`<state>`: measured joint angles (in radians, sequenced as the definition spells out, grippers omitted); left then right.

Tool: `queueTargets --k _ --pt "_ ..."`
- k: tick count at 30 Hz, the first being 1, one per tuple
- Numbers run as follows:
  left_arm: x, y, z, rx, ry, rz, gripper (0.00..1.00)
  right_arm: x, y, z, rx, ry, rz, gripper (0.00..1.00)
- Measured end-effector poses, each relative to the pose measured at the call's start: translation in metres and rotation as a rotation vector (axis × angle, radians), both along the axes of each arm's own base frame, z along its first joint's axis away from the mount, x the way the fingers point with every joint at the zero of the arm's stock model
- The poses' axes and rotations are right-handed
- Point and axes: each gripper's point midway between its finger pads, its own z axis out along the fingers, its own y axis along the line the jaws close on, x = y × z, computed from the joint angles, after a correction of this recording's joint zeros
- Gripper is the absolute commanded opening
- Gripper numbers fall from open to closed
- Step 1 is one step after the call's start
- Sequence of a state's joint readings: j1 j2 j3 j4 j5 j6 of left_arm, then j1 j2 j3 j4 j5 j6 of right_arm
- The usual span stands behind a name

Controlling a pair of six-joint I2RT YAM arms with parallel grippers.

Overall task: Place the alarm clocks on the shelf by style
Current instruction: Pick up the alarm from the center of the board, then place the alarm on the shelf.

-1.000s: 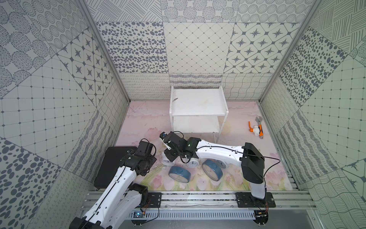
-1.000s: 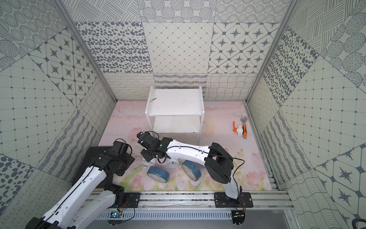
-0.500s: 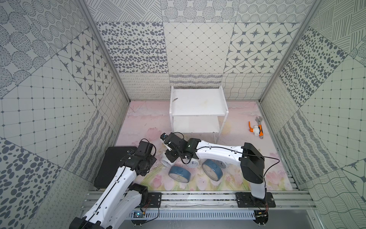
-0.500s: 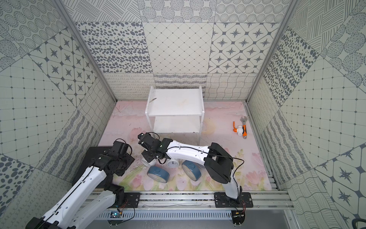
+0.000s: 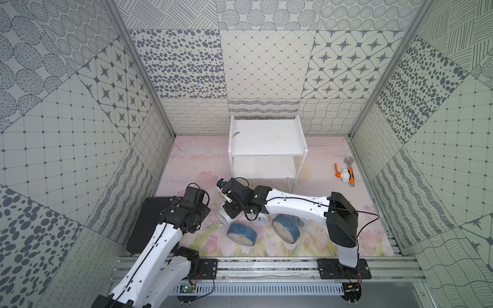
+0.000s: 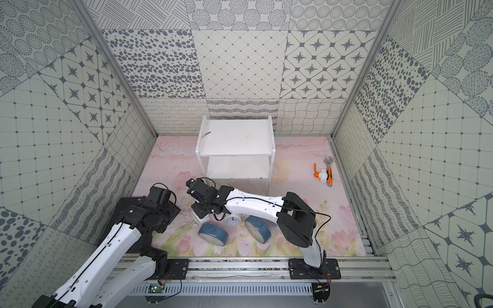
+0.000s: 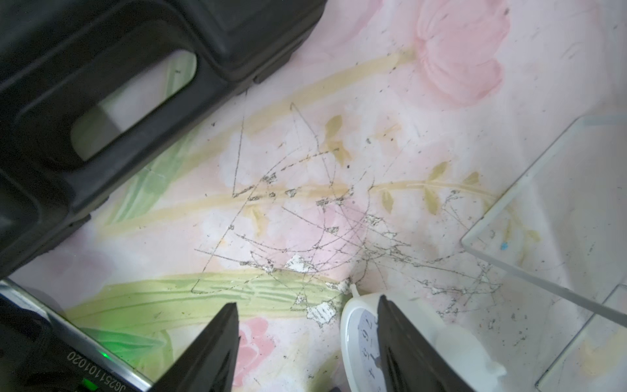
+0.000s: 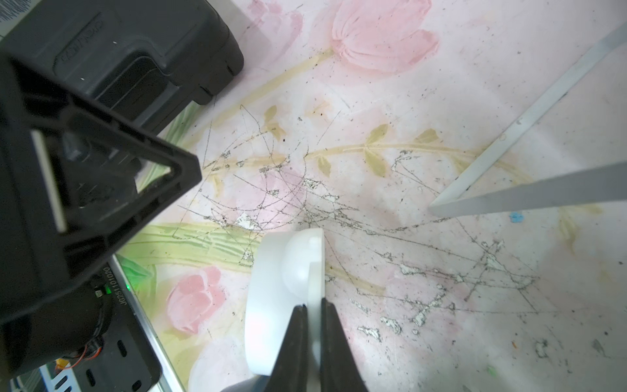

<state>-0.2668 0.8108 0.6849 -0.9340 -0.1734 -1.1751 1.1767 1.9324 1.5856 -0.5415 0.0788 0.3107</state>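
The surface (image 5: 326, 152) was a pale pink mat printed with tulips, scratched grey where both wrist views looked down on it. Patterned grey-and-white walls (image 5: 264, 66) boxed it in on three sides. A metal rail (image 5: 266, 268) carrying both arm bases closed the front. A black case (image 5: 144, 226) lay just beside the left gripper (image 7: 307, 302), on the side away from the right gripper (image 8: 314, 307). An orange-and-white tool (image 5: 345, 174) lay well apart from both, by a side wall. The white two-tier shelf (image 5: 266, 138) stood beyond the right gripper, against the back wall.

The right gripper was clamped on the thin handle (image 8: 316, 271) of a white clock (image 8: 268, 305), small, round and belled, tipped on edge. Whether it was clear of the mat could not be told.

The left gripper stood apart, with mat and the white clock's edge showing between its fingers. The same clock showed behind one finger (image 7: 407, 346), contact unclear.

A second white clock (image 5: 260, 220) sat just beside the right gripper, face showing. A third white clock (image 5: 298, 220) sat partly under that arm. A blue clock (image 5: 241, 234), flat, round and cream-faced, sat between the right gripper and the rail. The other blue clock (image 5: 285, 230) was near it.
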Motion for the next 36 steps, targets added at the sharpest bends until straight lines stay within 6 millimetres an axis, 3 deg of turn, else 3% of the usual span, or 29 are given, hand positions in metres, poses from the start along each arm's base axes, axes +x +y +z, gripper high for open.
queueTargets --k 3,7,10,13,15,19,22,25,29,36 --pt "0.01 0.003 0.021 0.024 -0.049 -0.002 0.71 -0.003 -0.008 0.035 0.054 -0.022 -0.001 0.01" --pt "0.021 0.004 0.045 0.044 -0.103 -0.009 0.71 -0.007 -0.027 0.11 0.196 -0.071 -0.007 0.0" --pt "0.029 0.001 0.062 0.041 -0.156 -0.038 0.7 -0.012 -0.053 0.162 0.317 -0.086 -0.017 0.0" --pt "0.041 -0.013 0.081 -0.009 -0.26 -0.12 0.72 -0.014 -0.085 0.188 0.411 -0.048 -0.025 0.0" --pt "0.05 -0.033 0.092 -0.092 -0.355 -0.2 0.73 -0.01 -0.107 0.192 0.468 0.016 -0.027 0.0" --pt "0.067 -0.082 0.116 -0.308 -0.539 -0.374 0.81 0.002 -0.153 0.179 0.552 0.174 -0.065 0.01" --pt "0.07 -0.114 0.139 -0.463 -0.644 -0.498 0.9 -0.001 -0.171 0.176 0.608 0.29 -0.052 0.01" --pt "0.063 -0.146 0.166 -0.599 -0.72 -0.643 0.93 -0.014 -0.175 0.187 0.672 0.376 0.016 0.01" --pt "0.038 -0.184 0.197 -0.743 -0.773 -0.857 0.93 -0.031 -0.171 0.203 0.73 0.439 0.125 0.01" --pt "0.001 -0.212 0.242 -0.905 -0.847 -1.087 0.82 -0.033 -0.171 0.215 0.777 0.478 0.181 0.02"
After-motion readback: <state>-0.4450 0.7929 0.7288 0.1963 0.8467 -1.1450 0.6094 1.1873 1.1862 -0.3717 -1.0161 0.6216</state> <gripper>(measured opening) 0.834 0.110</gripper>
